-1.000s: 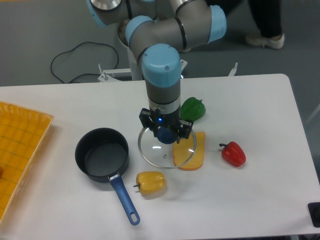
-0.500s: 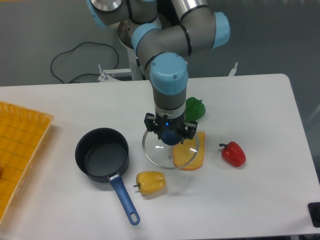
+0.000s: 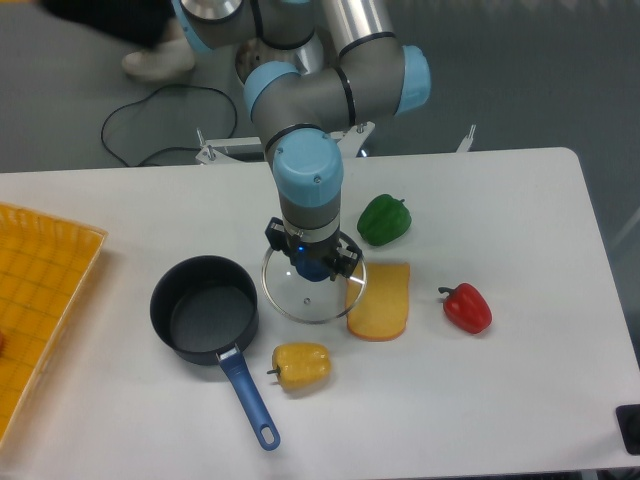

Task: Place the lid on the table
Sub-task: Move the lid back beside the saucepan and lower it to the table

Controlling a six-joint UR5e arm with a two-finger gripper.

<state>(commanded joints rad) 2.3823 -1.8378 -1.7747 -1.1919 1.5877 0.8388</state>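
Note:
The round clear glass lid [image 3: 300, 298] with a thin silver rim is between the dark saucepan and the yellow cheese slice, over the white table [image 3: 500, 210]. Its dark blue knob sits between the fingers of my gripper [image 3: 311, 265], which points straight down and is shut on it. The lid's right edge just overlaps the cheese slice's left edge. Whether the rim touches the tabletop I cannot tell.
A dark saucepan with a blue handle [image 3: 205, 310] stands left of the lid. Around it lie a yellow pepper [image 3: 301, 366], a cheese slice [image 3: 380, 301], a green pepper [image 3: 385, 219] and a red pepper [image 3: 466, 307]. A yellow gridded tray [image 3: 35, 300] is at the left edge.
The gripper with the lid drifted right, then came back left toward the saucepan, so the lid now covers far less of the cheese slice.

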